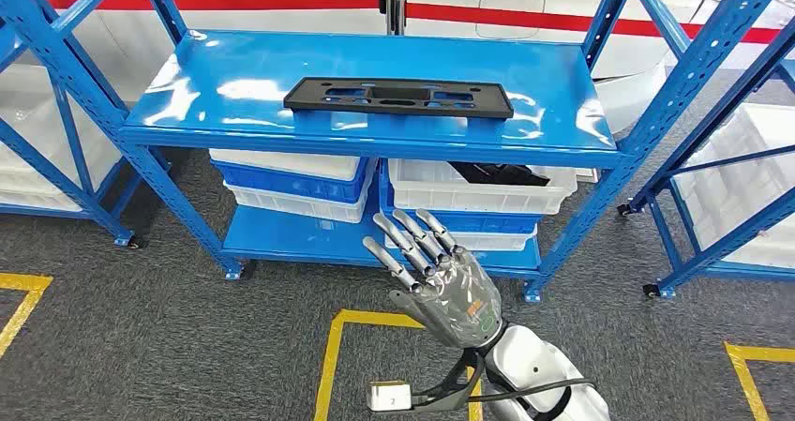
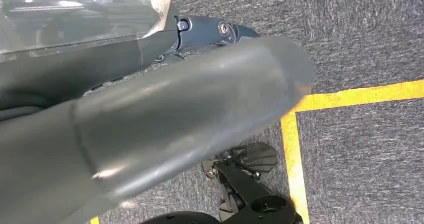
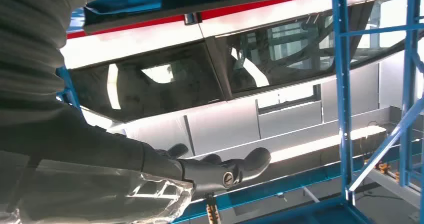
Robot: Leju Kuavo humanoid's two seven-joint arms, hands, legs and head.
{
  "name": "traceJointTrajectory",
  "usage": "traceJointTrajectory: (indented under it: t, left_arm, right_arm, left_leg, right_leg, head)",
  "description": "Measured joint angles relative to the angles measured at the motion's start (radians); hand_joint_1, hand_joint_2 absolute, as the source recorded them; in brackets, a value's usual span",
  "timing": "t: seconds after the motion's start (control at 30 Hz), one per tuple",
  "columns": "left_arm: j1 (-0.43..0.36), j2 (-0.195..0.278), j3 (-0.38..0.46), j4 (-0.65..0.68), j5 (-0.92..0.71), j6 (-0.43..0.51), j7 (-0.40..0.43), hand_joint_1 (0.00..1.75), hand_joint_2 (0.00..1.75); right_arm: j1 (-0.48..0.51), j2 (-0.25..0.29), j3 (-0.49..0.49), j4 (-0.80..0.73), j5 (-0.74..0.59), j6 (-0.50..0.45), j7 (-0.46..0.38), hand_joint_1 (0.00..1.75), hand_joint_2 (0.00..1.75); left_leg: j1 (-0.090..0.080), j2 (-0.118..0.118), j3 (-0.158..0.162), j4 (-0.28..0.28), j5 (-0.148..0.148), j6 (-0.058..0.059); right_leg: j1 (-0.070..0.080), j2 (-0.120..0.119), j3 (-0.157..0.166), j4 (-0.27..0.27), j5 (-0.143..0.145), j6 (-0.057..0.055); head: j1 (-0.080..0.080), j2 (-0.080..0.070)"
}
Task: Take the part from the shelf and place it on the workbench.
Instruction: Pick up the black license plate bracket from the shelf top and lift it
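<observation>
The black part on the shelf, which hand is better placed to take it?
Right. The right hand is raised before the shelf, open, higher than the black part. The left hand hangs over the floor.

Left hand (image 2: 150, 114) blurred, fingers hidden behind thumb; dark contents of white bin (image 1: 483, 188) indistinct.
</observation>
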Motion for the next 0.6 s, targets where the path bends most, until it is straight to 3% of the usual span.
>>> traceJointTrajectory:
  t: [0.07,0.13,0.2,0.27,0.3,0.33,0.37,0.43,0.47,0.6]
  left_arm:
    - [0.0,0.001,0.0,0.0,0.0,0.001,-0.001,0.0,0.0]
    - [-0.001,0.001,0.0,-0.001,-0.001,0.002,-0.004,0.0,0.0]
    - [0.0,0.001,-0.001,-0.001,-0.003,0.003,-0.006,0.0,0.0]
    - [0.003,0.001,-0.001,-0.001,-0.003,0.003,-0.009,0.0,0.0]
    - [0.005,0.001,-0.001,-0.001,-0.003,0.003,-0.01,0.0,0.0]
    - [0.006,0.001,-0.001,-0.001,-0.004,0.003,-0.011,0.0,0.0]
    - [0.006,0.001,-0.001,-0.001,-0.004,0.004,-0.012,0.0,0.0]
    - [0.006,0.001,-0.001,-0.001,-0.006,0.005,-0.016,0.0,0.0]
    - [0.006,0.001,-0.001,-0.001,-0.006,0.006,-0.018,0.0,0.0]
    - [0.012,0.002,-0.001,-0.001,-0.009,0.006,-0.022,0.0,0.0]
  right_arm:
    - [0.0,0.0,0.0,-0.002,0.0,0.0,0.001,0.0,1.75]
    - [0.001,0.002,0.0,-0.005,0.001,0.0,0.003,0.0,1.75]
    - [0.003,0.002,0.0,-0.006,0.003,0.0,0.005,0.0,1.75]
    - [0.007,0.003,0.0,-0.006,0.006,0.001,0.007,0.0,1.75]
    - [0.009,0.003,0.0,-0.006,0.007,0.001,0.008,0.0,1.75]
    - [0.01,0.003,0.0,-0.006,0.009,0.001,0.008,0.0,1.75]
    - [0.01,0.003,0.0,-0.007,0.011,0.001,0.009,0.0,1.75]
    - [0.01,0.003,-0.001,-0.008,0.016,0.002,0.012,0.0,1.75]
    - [0.01,0.003,-0.002,-0.009,0.018,0.002,0.014,0.0,1.75]
    - [0.009,0.002,-0.005,-0.016,0.02,0.003,0.018,0.0,1.75]
  left_leg:
    - [0.003,0.002,-0.001,0.006,-0.006,-0.007]
    - [0.008,0.01,-0.026,0.063,-0.038,-0.02]
    - [0.011,0.019,-0.095,0.193,-0.094,-0.03]
    - [0.012,0.022,-0.16,0.293,-0.114,-0.034]
    - [0.012,0.023,-0.169,0.291,-0.093,-0.034]
    - [0.012,0.023,-0.157,0.247,-0.055,-0.031]
    - [0.012,0.024,-0.129,0.175,-0.009,-0.027]
    - [0.008,0.027,-0.076,0.055,0.041,-0.018]
    - [0.005,0.027,-0.064,0.027,0.046,-0.013]
    - [0.002,0.023,-0.052,0.007,0.041,0.01]
  right_leg:
    - [-0.005,0.0,0.003,-0.003,0.001,-0.008]
    - [-0.01,0.0,0.01,-0.006,-0.002,-0.023]
    - [-0.009,-0.002,0.015,-0.006,-0.007,-0.032]
    - [-0.006,-0.002,0.02,-0.006,-0.012,-0.038]
    - [-0.006,-0.002,0.024,-0.006,-0.015,-0.039]
    - [-0.005,-0.001,0.03,-0.006,-0.019,-0.039]
    - [-0.005,-0.001,0.037,-0.006,-0.024,-0.038]
    - [0.0,0.0,0.046,-0.006,-0.033,-0.031]
    - [0.002,0.0,0.047,-0.007,-0.036,-0.027]
    - [0.007,-0.003,0.041,0.004,-0.051,-0.009]
  head:
    - [0.0,0.0]
    - [-0.003,0.0]
    - [-0.007,0.0]
    - [-0.007,0.0]
    - [-0.007,0.0]
    - [-0.007,0.0]
    - [-0.007,0.0]
    - [-0.007,0.0]
    - [-0.006,0.0]
    - [-0.006,0.0]
